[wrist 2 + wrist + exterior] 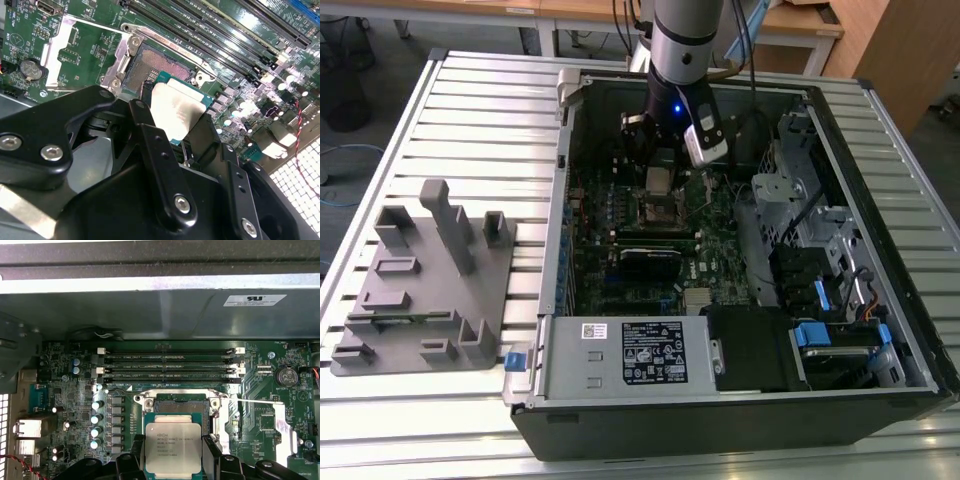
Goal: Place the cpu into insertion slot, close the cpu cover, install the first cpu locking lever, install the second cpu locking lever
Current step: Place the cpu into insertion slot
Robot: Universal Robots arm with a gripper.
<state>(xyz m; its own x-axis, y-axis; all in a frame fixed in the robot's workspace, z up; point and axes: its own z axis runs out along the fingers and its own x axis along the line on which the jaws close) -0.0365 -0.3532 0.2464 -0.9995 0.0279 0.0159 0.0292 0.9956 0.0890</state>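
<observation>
**Cpu held over the open insertion slot**

We see the small, flat, square cpu [173, 447] with its dull silver-grey metal face up, clamped by two opposite edges between the black fingers [210, 456] of the gripper [173, 456]. The jaws are closed on it. In the second wrist view the cpu [175, 112] hangs just above the black-framed square insertion slot [155, 65], whose dark centre lies bare. Beside the slot we find the thin silver-grey metal cpu cover [54, 49], swung open, with green board showing through its window. Beyond the slot run long black memory slots [170, 367] on the green circuit board [260, 425]. In the exterior view the gripper [658, 176] reaches down into the open black computer case [720, 420], which lies on a slatted metal table [470, 110] next to a grey moulded fixture block [430, 280]
</observation>
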